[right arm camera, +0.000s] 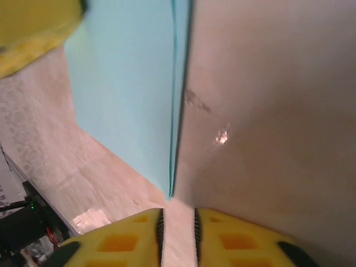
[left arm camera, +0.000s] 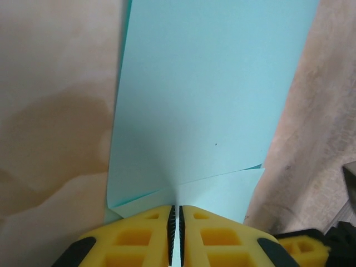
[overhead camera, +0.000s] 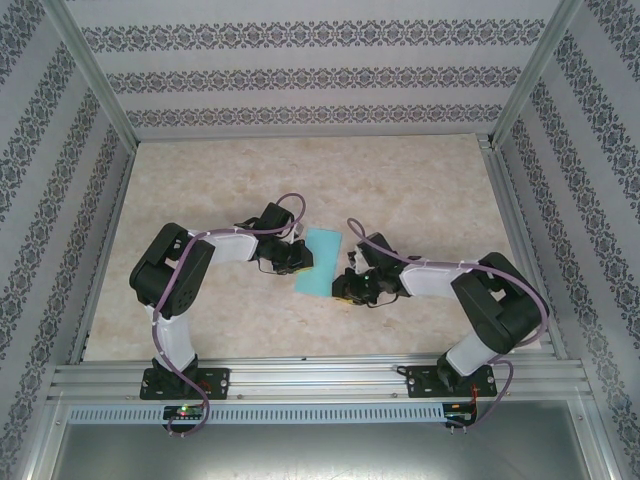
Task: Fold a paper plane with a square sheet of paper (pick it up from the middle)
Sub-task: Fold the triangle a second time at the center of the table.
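Observation:
The square sheet of paper (overhead camera: pixel 322 262) is turquoise and lies folded into a narrow upright rectangle at the table's middle, not a pointed dart. My left gripper (overhead camera: pixel 300 258) is at its left edge. In the left wrist view the left gripper (left arm camera: pixel 177 209) is slightly open at the paper (left arm camera: pixel 206 100), a thin layer loose between the pads, with slanted flaps beside them. My right gripper (overhead camera: pixel 350 285) sits at the paper's lower right. Its jaws (right arm camera: pixel 178 214) stand slightly open over bare table, just short of the paper's corner (right arm camera: pixel 122 83). A yellow left finger (right arm camera: pixel 33 28) shows at the top left.
The beige marbled table (overhead camera: pixel 420 190) is enclosed by patterned walls (overhead camera: pixel 300 75) and aluminium posts. A metal rail (overhead camera: pixel 320 378) runs along the near edge where both arm bases are bolted.

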Robot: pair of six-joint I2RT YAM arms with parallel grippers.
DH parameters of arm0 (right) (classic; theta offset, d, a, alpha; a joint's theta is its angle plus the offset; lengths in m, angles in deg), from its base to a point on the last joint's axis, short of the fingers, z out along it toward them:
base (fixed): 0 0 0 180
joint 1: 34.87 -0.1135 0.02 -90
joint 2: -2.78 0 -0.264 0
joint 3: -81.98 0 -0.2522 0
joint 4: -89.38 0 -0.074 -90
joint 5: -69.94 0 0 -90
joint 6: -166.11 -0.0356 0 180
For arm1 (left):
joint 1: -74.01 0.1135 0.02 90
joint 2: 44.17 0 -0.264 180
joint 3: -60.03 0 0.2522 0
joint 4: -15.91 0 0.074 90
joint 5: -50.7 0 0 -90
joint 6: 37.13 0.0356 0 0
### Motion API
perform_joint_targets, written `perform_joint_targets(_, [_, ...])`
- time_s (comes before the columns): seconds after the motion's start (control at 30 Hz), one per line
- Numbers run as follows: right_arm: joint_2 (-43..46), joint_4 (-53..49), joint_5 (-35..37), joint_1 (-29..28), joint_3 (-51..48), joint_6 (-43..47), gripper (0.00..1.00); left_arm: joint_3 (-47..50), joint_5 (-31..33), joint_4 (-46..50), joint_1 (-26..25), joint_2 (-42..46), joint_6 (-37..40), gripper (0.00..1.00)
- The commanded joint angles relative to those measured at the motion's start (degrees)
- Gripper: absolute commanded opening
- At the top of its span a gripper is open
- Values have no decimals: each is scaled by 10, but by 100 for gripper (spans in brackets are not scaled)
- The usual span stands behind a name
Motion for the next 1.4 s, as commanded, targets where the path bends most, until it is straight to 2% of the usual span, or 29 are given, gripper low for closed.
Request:
perform_joint_targets(0.0, [23,-18,44,17,17,-9,32,0,19,10,-2,-7,5,17])
perform_joint_targets(0.03, [18,-21,52,20,26,-11,37,-1,19,11,-1,-5,4,17])
perform_joint_targets(0.17, [-16,1,43,26,53,-33,39,-1,21,13,-1,-2,4,17])
perform_joint_targets(0.5, [-82,62,28,27,68,-69,36,-4,20,16,-1,5,5,19])
perform_joint_targets(0.63, [-82,74,25,27,69,-77,33,-6,21,17,-1,6,7,20])
perform_joint_targets(1.37, [-87,110,22,30,75,-99,30,-15,19,26,-1,8,14,20])
